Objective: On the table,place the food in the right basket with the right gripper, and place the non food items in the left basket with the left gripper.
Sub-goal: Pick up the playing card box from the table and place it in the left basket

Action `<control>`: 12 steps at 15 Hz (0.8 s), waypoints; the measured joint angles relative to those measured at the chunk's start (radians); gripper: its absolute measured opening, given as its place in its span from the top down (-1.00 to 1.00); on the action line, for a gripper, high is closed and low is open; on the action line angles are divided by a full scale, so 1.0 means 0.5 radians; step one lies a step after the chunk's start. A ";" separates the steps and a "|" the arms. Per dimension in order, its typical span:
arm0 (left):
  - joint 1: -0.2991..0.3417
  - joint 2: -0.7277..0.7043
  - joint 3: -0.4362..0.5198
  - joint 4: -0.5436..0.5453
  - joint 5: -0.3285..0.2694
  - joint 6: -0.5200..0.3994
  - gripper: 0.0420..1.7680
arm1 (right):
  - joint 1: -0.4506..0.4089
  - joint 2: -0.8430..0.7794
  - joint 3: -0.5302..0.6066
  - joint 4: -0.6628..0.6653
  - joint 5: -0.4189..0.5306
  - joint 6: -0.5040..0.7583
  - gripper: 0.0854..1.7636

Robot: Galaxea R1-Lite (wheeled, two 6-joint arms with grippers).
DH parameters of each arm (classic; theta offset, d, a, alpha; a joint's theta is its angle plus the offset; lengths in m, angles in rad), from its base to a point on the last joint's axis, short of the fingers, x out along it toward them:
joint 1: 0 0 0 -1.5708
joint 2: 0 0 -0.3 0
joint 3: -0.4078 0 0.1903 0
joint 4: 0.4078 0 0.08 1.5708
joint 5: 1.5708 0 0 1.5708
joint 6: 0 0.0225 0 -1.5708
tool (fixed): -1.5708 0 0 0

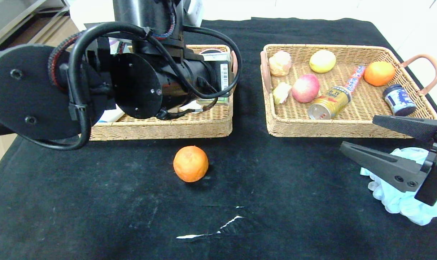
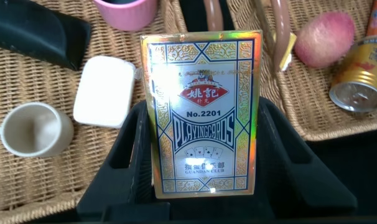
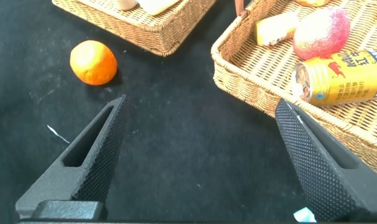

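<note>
A box of playing cards point(image 2: 204, 112) is pinched upright between the two fingers of the left hand point(image 2: 204, 180), which is held over the left basket point(image 1: 160, 126). Just beyond that hand, inside the same basket, a white soap-like block point(image 2: 104, 91), a white cup point(image 2: 30, 129) and a pink cup point(image 2: 126, 11) are seen.

The right hand point(image 1: 362, 135) is spread wide and nothing is held in it; it hangs low over the desk point(image 1: 95, 202), just in front of the near corner of the right basket point(image 1: 348, 128). A pale-blue bath pouf point(image 1: 402, 195) lies beneath and behind this hand.

An orange point(image 1: 190, 163) rests on the desk, well apart from the right hand, on its left-hand side, near the front of the left basket.

In the right basket, ahead of the right hand, a peach point(image 1: 305, 88), a gold can point(image 1: 329, 102) on its side, a second orange point(image 1: 379, 73) and a lemon point(image 1: 322, 61) are lying.
</note>
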 joint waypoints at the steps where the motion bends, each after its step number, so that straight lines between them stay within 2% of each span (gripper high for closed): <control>1: 0.040 0.001 -0.003 -0.029 -0.037 0.001 -0.13 | 0.000 0.001 0.000 0.001 0.000 0.000 -0.94; 4: 0.145 0.010 0.005 -0.047 -0.142 0.000 -0.13 | 0.000 0.001 0.000 -0.001 -0.001 -0.001 -0.94; 6: 0.204 0.029 0.007 -0.050 -0.164 -0.003 -0.13 | 0.000 0.000 -0.001 -0.001 -0.001 -0.002 -0.94; 10: 0.285 0.085 0.033 -0.229 -0.198 0.001 -0.13 | -0.001 0.000 -0.001 0.000 0.000 -0.001 -0.94; 12: 0.309 0.108 0.051 -0.243 -0.198 0.000 -0.13 | -0.001 -0.001 0.000 0.000 0.001 -0.004 -0.94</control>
